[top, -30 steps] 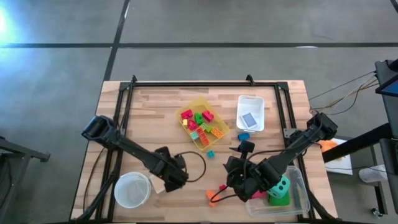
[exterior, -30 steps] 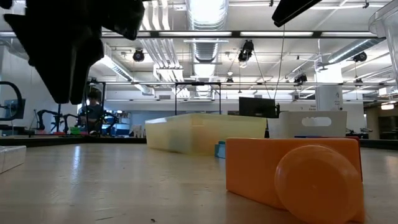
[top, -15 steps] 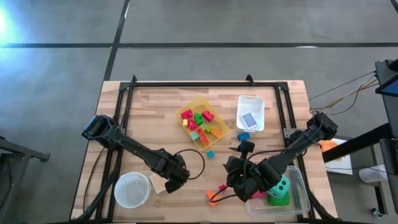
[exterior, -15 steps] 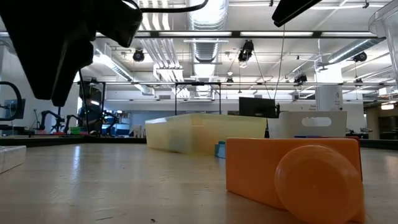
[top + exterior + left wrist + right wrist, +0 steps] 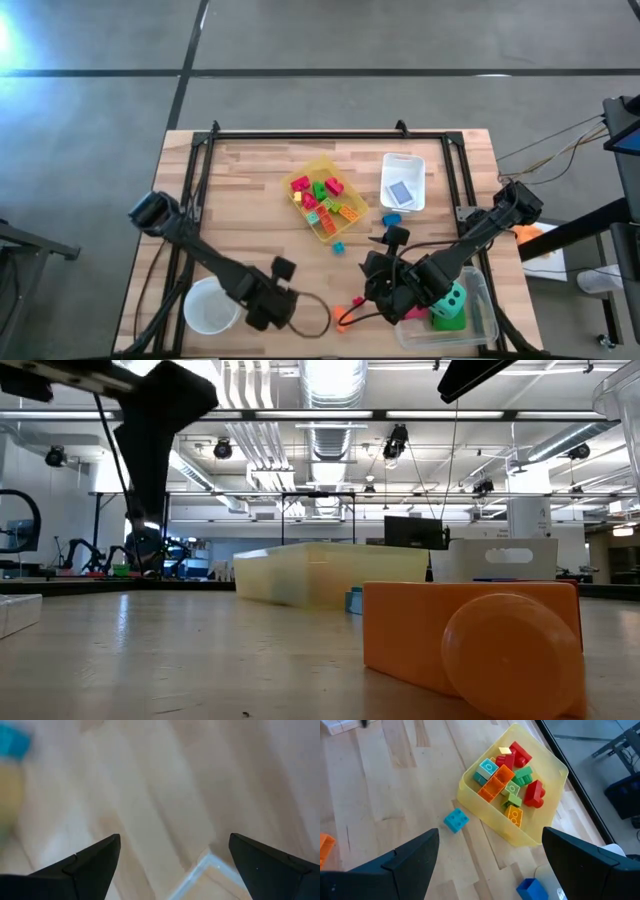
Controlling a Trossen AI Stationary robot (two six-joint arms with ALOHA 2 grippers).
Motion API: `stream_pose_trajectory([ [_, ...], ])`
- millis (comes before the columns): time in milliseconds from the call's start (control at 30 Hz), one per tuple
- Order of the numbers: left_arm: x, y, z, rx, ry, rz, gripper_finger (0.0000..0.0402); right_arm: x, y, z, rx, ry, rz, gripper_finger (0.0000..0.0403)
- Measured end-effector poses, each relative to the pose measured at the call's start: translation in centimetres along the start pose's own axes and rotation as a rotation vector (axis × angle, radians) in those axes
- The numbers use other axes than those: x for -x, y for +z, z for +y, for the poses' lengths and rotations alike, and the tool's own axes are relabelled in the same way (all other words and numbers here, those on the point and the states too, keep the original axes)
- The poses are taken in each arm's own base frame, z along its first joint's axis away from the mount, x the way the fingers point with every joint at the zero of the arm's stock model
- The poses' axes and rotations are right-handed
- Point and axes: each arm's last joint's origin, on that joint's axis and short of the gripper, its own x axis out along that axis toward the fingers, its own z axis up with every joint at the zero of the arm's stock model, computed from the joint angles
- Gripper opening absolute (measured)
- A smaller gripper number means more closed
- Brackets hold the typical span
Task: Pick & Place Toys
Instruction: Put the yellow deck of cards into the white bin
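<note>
Several coloured blocks (image 5: 322,198) lie in the yellow bin (image 5: 345,225), which also shows in the right wrist view (image 5: 547,765). A teal block (image 5: 338,247) lies loose on the table before the bin. An orange block (image 5: 345,316) and a red block (image 5: 357,300) lie near the front edge. A green die (image 5: 452,300) and a pink toy (image 5: 415,314) sit in the clear bin (image 5: 482,290). My left gripper (image 5: 268,308) is open and empty over a pale square piece, right of the white bowl (image 5: 210,306). My right gripper (image 5: 374,282) is open and empty above the orange and red blocks.
A white bin (image 5: 403,180) with a blue-grey piece stands at the back right, a blue block (image 5: 391,218) just before it. A black frame (image 5: 300,137) runs along the table's far and side edges. In the low view the orange block (image 5: 470,645) fills the foreground.
My left gripper has gone toward the table's near edge, beside the white bowl, and stays open; its arm has swung with it. My right arm and the toys have kept still.
</note>
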Motion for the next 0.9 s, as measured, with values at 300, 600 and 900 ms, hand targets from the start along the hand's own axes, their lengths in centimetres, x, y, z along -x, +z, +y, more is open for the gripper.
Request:
stream_pose_trajectory([
  [300,0.5,0.1,-2.3,-0.175,-0.036,-0.053,0.0372,0.0,0.0,0.0,0.000,0.000,0.000,0.0347],
  [600,-1.3,-0.9,-3.6,-0.243,-0.153,0.027,0.0372,0.0,0.0,0.0,-0.001,0.001,0.001,0.0347],
  [900,-2.6,-1.4,-3.9,-0.276,-0.169,0.142,0.0372,0.0,0.0,0.0,-0.003,0.001,0.001,0.0347],
])
